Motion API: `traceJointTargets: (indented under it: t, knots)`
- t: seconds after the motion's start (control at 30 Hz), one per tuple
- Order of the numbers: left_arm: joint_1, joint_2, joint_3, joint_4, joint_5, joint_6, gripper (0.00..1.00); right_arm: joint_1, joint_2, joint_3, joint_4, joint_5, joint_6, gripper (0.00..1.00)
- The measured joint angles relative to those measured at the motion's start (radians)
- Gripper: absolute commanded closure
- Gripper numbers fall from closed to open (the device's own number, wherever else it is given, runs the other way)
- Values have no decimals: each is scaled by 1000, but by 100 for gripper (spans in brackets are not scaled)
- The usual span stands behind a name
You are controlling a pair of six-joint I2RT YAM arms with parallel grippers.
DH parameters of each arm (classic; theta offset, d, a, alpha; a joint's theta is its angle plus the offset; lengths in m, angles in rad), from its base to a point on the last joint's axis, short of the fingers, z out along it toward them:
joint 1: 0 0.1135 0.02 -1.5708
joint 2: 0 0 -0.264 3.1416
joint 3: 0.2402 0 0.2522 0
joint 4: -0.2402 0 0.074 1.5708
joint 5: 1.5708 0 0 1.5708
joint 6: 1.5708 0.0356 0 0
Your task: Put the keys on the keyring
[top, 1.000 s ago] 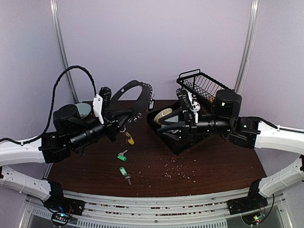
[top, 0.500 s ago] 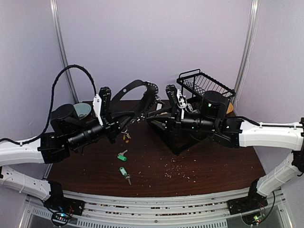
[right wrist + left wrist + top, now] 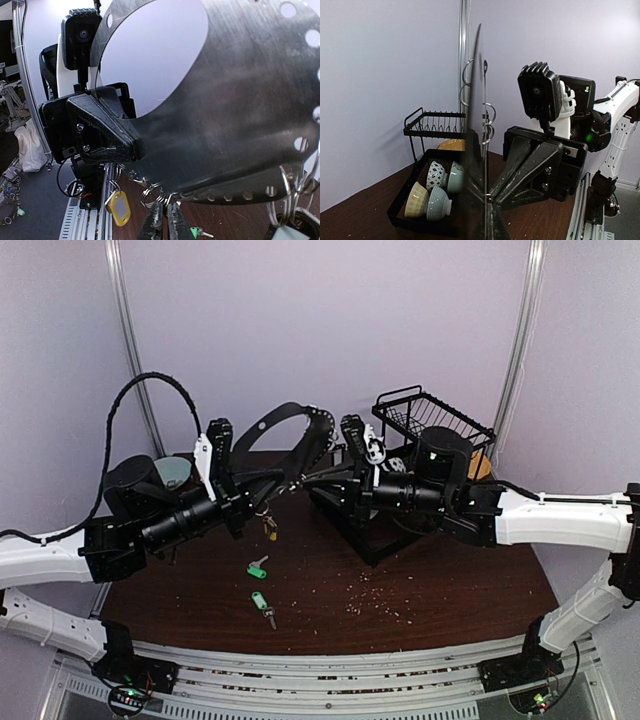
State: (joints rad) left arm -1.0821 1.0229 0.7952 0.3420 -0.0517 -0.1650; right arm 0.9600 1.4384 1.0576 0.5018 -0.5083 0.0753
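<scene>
dark flat keyring stands upright between both hands: left hand clamps it, right hand pinched narrow under its lower rim; loose green keys lie below the left hand.

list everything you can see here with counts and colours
keyring: 1, dark flat hoop with rim holes, held up between the arms
wire rings: several, silver, hanging from its rim
yellow key tag: 1, yellow, hanging under the keyring
green-tagged keys: 2, green, lying on the table
dish rack: 1, black, table's far right
bowls: 4, two grey-green, one yellow-checked, one dark-patterned, in the rack
crumbs: many, pale, scattered on table
table: 1, dark brown, under everything
left gripper: 1, black, shut on keyring
right gripper: 1, black, shut at keyring's lower edge
</scene>
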Motion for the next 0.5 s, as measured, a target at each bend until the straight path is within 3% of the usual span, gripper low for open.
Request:
traceJointTargets:
  t: [0.07, 0.5]
  knots:
    - [0, 0, 0, 0, 3, 0, 100, 0, 0, 0, -1, 4, -2, 100]
    - [0, 0, 0, 3, -26, -24, 100, 0, -12, -4, -16, 12, -26, 100]
